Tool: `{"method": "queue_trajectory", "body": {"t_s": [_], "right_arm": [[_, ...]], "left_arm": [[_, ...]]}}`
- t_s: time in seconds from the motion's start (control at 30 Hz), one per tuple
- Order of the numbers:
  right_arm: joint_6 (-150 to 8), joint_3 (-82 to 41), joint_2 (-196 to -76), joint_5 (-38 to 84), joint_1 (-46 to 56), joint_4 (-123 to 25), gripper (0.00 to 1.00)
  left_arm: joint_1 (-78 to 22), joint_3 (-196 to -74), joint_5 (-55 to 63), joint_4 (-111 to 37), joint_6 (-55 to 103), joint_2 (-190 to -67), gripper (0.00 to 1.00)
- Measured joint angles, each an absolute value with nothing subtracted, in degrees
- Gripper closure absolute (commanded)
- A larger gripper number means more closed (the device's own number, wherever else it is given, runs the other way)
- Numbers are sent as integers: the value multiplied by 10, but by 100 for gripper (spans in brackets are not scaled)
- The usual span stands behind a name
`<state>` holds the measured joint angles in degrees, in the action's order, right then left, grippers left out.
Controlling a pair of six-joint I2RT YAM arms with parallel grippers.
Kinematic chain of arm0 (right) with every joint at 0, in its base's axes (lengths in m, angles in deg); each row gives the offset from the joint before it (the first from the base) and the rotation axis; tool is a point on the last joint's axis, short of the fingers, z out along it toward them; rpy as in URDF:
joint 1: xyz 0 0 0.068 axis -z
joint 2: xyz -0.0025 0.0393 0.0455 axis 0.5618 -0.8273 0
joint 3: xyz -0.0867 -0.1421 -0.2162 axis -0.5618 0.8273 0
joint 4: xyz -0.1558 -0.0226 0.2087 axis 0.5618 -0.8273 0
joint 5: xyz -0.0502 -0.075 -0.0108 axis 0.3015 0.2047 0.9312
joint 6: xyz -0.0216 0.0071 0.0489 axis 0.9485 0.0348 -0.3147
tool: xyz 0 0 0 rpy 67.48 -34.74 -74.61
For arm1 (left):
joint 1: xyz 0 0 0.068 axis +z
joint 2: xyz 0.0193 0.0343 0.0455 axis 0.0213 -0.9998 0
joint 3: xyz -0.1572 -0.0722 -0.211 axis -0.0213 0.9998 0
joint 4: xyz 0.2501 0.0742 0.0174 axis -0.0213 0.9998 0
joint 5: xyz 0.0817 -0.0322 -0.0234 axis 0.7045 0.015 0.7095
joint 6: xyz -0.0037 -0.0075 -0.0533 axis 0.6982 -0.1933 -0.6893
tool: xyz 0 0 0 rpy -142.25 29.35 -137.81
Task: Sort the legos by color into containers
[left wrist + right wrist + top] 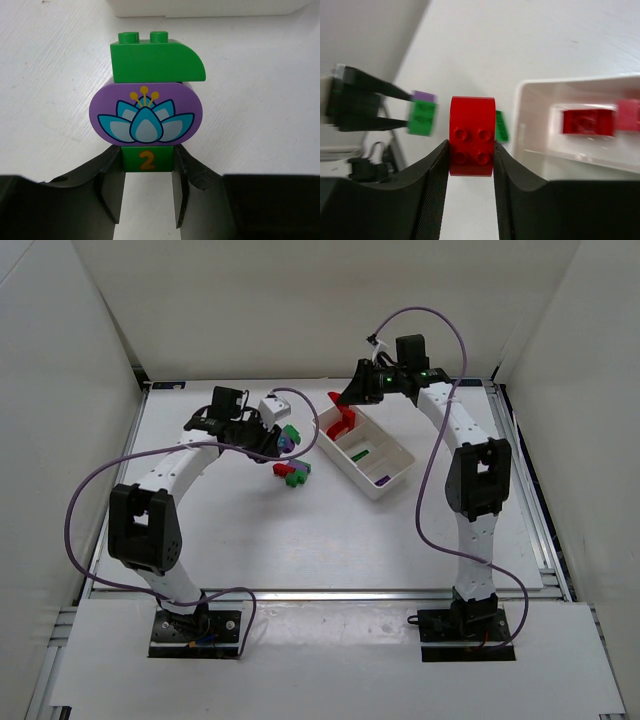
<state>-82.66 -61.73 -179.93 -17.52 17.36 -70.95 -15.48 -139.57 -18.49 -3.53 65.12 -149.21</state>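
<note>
The left pincer (148, 167) pinches a green numbered brick (147, 159) joined to a purple lotus piece (145, 115) and a green curved brick (157, 62); this mixed stack wants splitting before binning. Loose legos (292, 472) lie on the desk (250, 540) nearby. The right pincer (471, 150) grips a red brick (472, 135) just short of the tray (530, 95). It should clear the near wall, then release low over the compartment holding red bricks (587, 121).

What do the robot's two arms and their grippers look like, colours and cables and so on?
The left arm and right arm have white tubular links with chunky black joint housings and black base plates. A purple cable loops loosely along each. The left gripper and right gripper have matt black flat fingers. Small green lights glow at the right wrist.
</note>
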Motion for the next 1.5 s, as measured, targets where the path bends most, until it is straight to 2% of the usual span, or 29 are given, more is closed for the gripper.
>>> {"method": "queue_trajectory", "body": {"t_s": [0.17,0.33,0.63,0.9,1.1,1.17,1.27,1.3,1.33,1.37,1.5], "right_arm": [[-776,-617,-1800,-64,173,-765,100],[-800,-628,-1815,22,171,-784,100],[-984,-630,-1835,169,147,-826,100],[-1107,-684,-1858,230,107,-857,99],[-1149,-694,-1874,265,87,-873,74],[-1153,-694,-1881,272,86,-876,58],[-1149,-694,-1893,275,88,-875,51],[-1146,-695,-1896,275,89,-875,42],[-1142,-698,-1900,274,89,-875,38],[-1136,-701,-1904,273,89,-873,30],[-1103,-710,-1908,254,91,-856,20]], "left_arm": [[-132,-1404,-185,-35,631,-1492,90],[-126,-1410,-185,-36,623,-1492,90],[-120,-1410,-186,-35,622,-1492,90],[-114,-1415,-186,-33,622,-1492,90],[-111,-1416,-186,-33,622,-1492,90],[-110,-1416,-185,-32,622,-1492,90],[-109,-1416,-185,-32,622,-1492,90],[-108,-1416,-185,-32,622,-1492,90],[-108,-1416,-185,-30,622,-1492,90],[-108,-1416,-185,-30,622,-1492,90],[-107,-1416,-185,-28,621,-1492,90]]}}
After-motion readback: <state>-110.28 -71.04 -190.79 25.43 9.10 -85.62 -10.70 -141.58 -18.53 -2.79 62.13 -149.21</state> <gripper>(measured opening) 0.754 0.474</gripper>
